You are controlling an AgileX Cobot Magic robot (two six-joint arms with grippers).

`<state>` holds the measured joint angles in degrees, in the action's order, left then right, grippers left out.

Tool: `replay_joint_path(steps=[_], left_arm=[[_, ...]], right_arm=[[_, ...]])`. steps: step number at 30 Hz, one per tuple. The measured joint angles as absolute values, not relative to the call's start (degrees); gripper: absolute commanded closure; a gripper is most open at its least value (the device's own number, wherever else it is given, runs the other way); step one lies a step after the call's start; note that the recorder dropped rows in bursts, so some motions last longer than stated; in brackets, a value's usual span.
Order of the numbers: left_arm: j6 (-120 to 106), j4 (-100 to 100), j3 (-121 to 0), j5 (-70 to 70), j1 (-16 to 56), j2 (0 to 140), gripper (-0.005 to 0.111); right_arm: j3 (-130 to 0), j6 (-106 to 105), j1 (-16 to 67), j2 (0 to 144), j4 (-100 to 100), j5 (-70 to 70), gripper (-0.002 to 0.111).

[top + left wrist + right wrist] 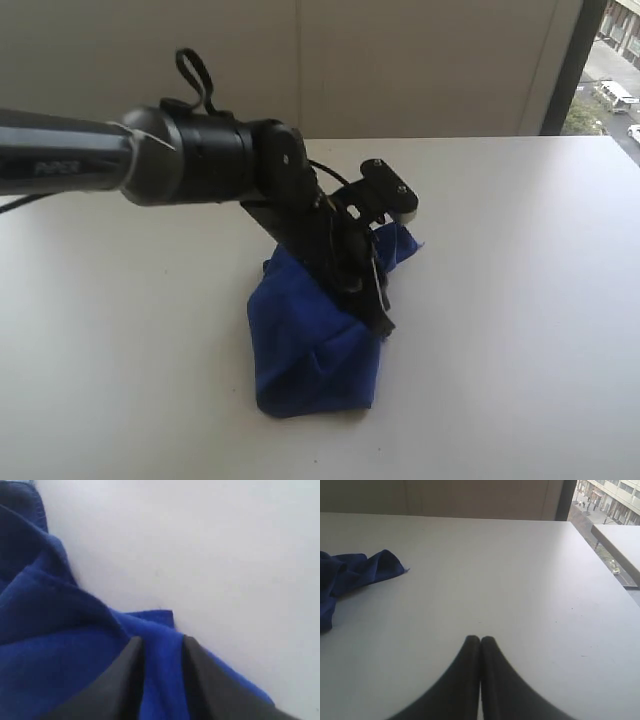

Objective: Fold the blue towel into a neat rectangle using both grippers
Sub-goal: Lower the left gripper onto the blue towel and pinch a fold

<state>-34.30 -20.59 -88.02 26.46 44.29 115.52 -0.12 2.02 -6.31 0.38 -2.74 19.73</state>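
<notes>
Soft, limp blue cloth towel (300,360) probably wants corner holds; left gripper (162,641) open above it, nothing gripped yet; right gripper (480,639) clenched empty.

exterior above table (520,300), wrist views low, all sharing blue towel (300,350)

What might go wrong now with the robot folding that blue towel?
1. The blue towel lies in a crumpled heap, not flat. The left gripper's open fingers are still above it, so gripping and pulling up may drag or snag the whole heap.
2. The right gripper is shut over the bare table, apart from the towel. With one gripper working alone, the fold may well come out lopsided.
</notes>
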Motion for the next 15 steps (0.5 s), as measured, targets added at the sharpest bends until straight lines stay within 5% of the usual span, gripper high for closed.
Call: replay_joint_path(steps=[9, 15], left_arm=[[-32.1, -21.5, -88.5, 13.0, 45.3, 121.3, 0.058], [-31.8, -21.4, -88.5, 10.5, 45.3, 122.3, 0.107]], right_arm=[[-0.1, 2.0, -6.3, 0.4, -2.7, 19.7, 0.108], [-0.1, 2.0, -6.3, 0.4, -2.7, 19.7, 0.108]])
